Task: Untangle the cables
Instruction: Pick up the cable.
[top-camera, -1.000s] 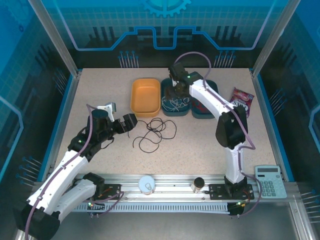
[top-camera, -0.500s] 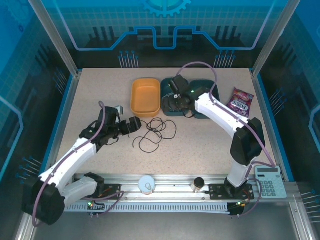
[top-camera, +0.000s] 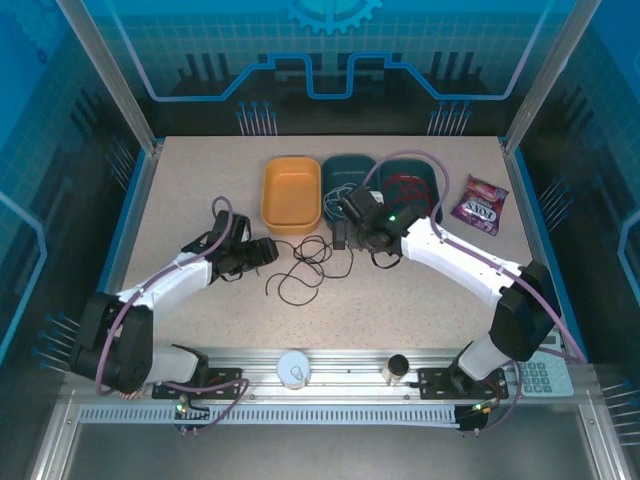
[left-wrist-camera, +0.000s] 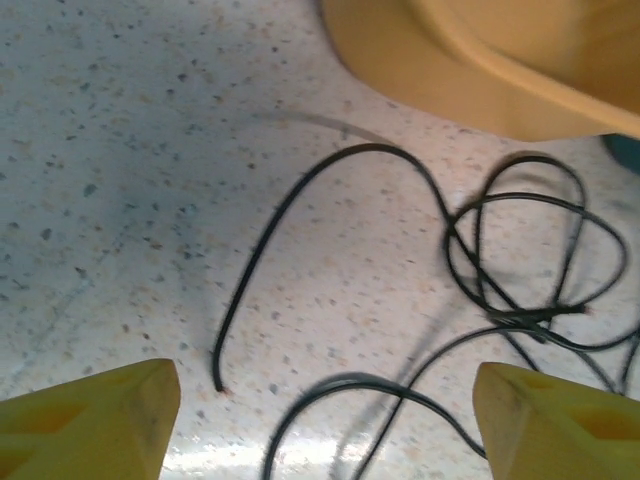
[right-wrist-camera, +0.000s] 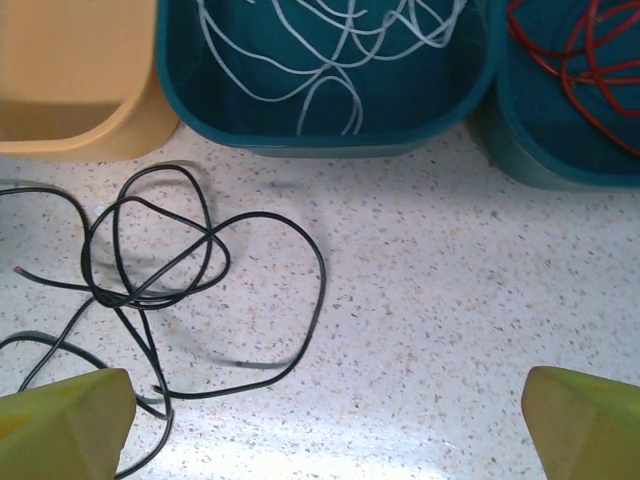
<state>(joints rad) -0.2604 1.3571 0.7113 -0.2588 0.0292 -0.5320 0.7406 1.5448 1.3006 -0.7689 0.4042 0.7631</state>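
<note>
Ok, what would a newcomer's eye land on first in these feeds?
The black cable, sprawled in loose overlapping loops on the speckled table between the left gripper and right gripper, both open. Behind it, the white cable sits in the middle teal bin and the red cable in the right teal bin, with an empty orange bin to their left.

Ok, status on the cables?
Left gripper open, right gripper open, both empty. Black cable tangled on table; white cable and red cable binned. Nothing blocking.
</note>
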